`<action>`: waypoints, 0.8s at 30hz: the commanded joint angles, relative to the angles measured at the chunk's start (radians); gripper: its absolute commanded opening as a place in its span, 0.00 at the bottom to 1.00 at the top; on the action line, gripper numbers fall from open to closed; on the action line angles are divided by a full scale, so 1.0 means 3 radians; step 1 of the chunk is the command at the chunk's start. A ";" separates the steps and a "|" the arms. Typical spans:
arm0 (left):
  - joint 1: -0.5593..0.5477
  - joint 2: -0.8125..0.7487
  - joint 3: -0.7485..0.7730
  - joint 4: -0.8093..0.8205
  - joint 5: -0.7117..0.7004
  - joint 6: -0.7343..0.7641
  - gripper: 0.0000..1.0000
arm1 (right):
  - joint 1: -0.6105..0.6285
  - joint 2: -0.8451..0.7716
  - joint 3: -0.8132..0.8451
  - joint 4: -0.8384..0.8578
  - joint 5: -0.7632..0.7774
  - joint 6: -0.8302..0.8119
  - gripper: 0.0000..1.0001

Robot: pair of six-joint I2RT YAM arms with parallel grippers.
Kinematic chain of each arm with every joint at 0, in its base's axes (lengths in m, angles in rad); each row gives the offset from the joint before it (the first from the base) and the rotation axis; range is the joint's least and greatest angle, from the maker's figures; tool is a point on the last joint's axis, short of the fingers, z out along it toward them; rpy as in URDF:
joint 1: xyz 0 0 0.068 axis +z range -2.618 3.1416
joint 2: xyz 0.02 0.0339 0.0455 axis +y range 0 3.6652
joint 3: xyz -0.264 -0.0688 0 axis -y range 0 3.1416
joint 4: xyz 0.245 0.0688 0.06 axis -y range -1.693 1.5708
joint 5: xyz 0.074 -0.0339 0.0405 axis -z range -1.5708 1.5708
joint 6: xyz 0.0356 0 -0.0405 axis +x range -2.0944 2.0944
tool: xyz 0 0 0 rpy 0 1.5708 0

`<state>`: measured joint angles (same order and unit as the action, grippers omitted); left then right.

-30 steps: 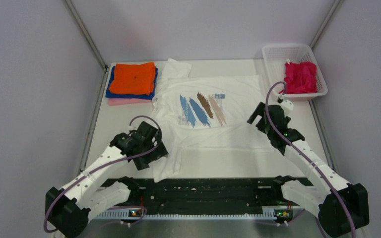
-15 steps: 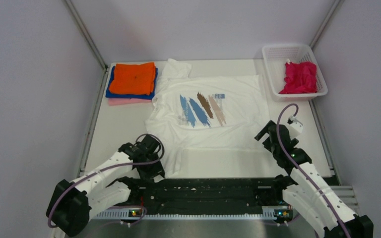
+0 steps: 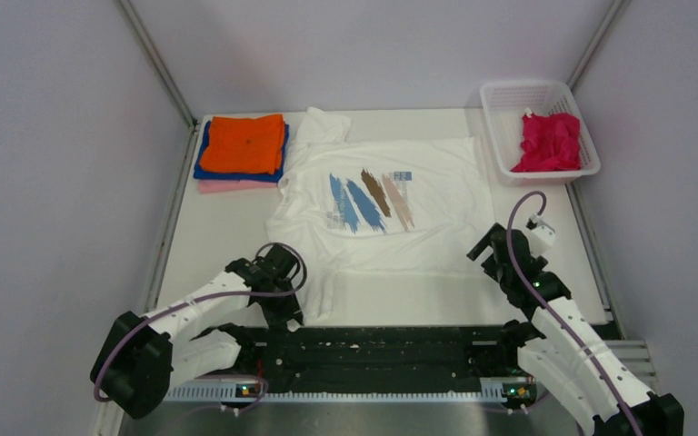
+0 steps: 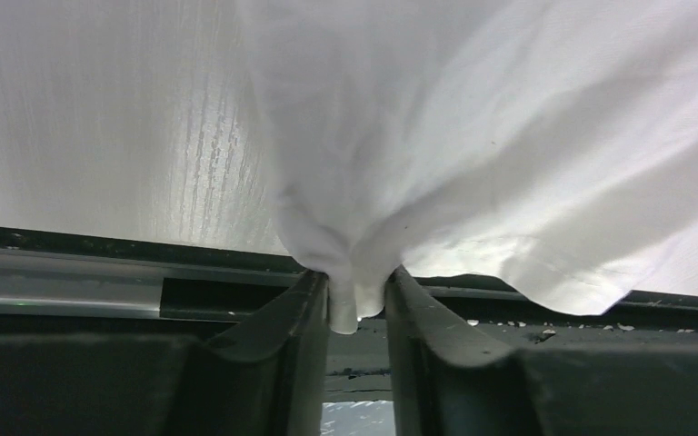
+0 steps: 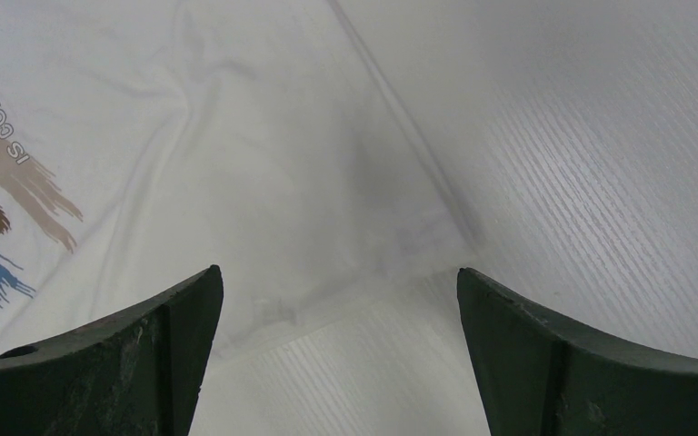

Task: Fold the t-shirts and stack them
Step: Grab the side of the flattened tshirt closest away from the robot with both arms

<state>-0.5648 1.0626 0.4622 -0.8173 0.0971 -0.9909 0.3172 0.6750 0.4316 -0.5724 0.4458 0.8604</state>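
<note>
The white t-shirt (image 3: 382, 209) with blue, brown and tan brush strokes lies spread across the middle of the table. My left gripper (image 3: 286, 307) is at its near left corner, shut on a bunched fold of the white cloth (image 4: 356, 291). My right gripper (image 3: 489, 247) hovers open over the shirt's near right corner (image 5: 391, 245), nothing between its fingers. At the back left lies a folded stack: orange t-shirt (image 3: 244, 143) on top, blue (image 3: 202, 165) under it, pink (image 3: 227, 186) at the bottom. A crumpled magenta t-shirt (image 3: 550, 141) sits in the basket.
The white mesh basket (image 3: 527, 88) stands at the back right corner. A black rail (image 3: 382, 350) runs along the near edge of the table, right under the left gripper. Grey walls close in both sides.
The left gripper dropped back to the shirt's near left corner and shut on the cloth. The right arm pulled back toward the near right corner, then held still, open.
</note>
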 commanded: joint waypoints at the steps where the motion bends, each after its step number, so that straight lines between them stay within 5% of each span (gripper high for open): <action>1: -0.0002 0.0053 0.0144 0.0246 -0.0362 0.0029 0.05 | -0.0019 -0.0034 -0.0003 -0.0092 -0.0013 0.0033 0.97; 10: -0.0001 -0.0244 0.0390 0.0208 -0.0094 0.0285 0.00 | -0.0022 -0.0191 -0.0166 -0.0547 0.0142 0.0628 0.95; 24: 0.0004 -0.0210 0.0654 0.0332 -0.0076 0.0482 0.00 | -0.0029 0.0239 -0.0477 0.0225 0.0152 0.0729 0.57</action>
<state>-0.5690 0.9997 0.6067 -0.7536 0.0860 -0.8719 0.3172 0.6956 0.3031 -0.5926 0.4740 1.0618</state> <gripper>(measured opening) 0.025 0.590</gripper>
